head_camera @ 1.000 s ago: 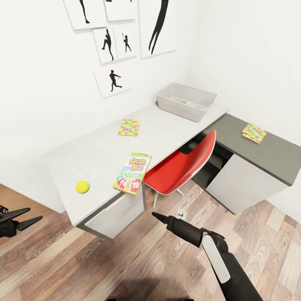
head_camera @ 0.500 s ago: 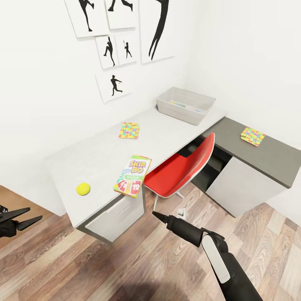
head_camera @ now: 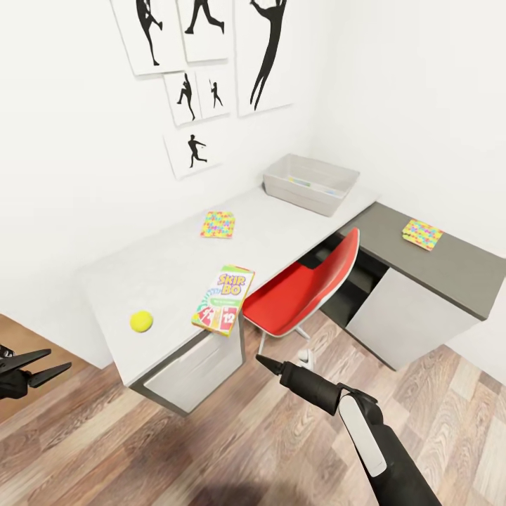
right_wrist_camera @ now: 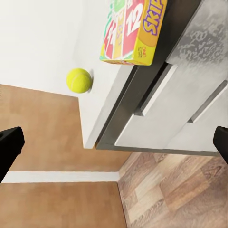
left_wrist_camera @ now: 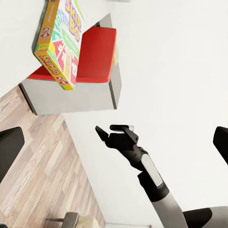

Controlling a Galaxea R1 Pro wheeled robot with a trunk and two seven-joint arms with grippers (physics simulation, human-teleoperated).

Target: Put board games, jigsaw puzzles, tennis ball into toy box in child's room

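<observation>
The grey plastic toy box (head_camera: 311, 183) sits at the far corner of the white L-shaped desk (head_camera: 169, 270), well apart from both spread, empty tools: left tool (head_camera: 42, 367), right tool (head_camera: 263, 362).

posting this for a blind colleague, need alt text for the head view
An L-shaped desk in a white room corner holds a tennis ball, a Skip-Bo box overhanging its front edge, two jigsaw puzzles and a grey toy box. A red chair is tucked in; both grippers hang low, short of the desk.

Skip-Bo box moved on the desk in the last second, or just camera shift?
No. The Skip-Bo box keeps its overhang at the white desk edge, beside the tennis ball; the whole view shifted together.
</observation>
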